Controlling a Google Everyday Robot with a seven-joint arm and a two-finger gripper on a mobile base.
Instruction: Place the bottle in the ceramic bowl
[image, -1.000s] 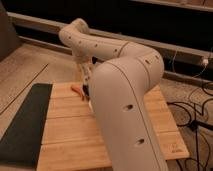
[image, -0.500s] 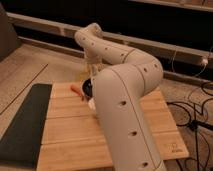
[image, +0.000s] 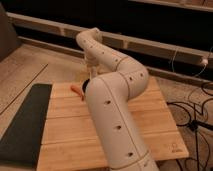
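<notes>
My white arm fills the middle of the camera view and bends back over the wooden table (image: 65, 125). The gripper (image: 91, 70) hangs at the arm's far end, above the table's back edge, mostly hidden behind the arm. Just below it a dark sliver shows beside the arm; this looks like the rim of the ceramic bowl (image: 85, 86), and the rest of it is hidden. The bottle is not in view; I cannot tell whether the gripper holds it.
A small orange object (image: 76, 90) lies on the table just left of the bowl. A flat black mat (image: 25, 120) runs along the table's left side. Cables (image: 192, 112) lie on the floor at the right. A low ledge (image: 45, 25) runs behind the table.
The arm's far link and the gripper have moved down and slightly to the right, above the bowl area. The orange object has not moved.
</notes>
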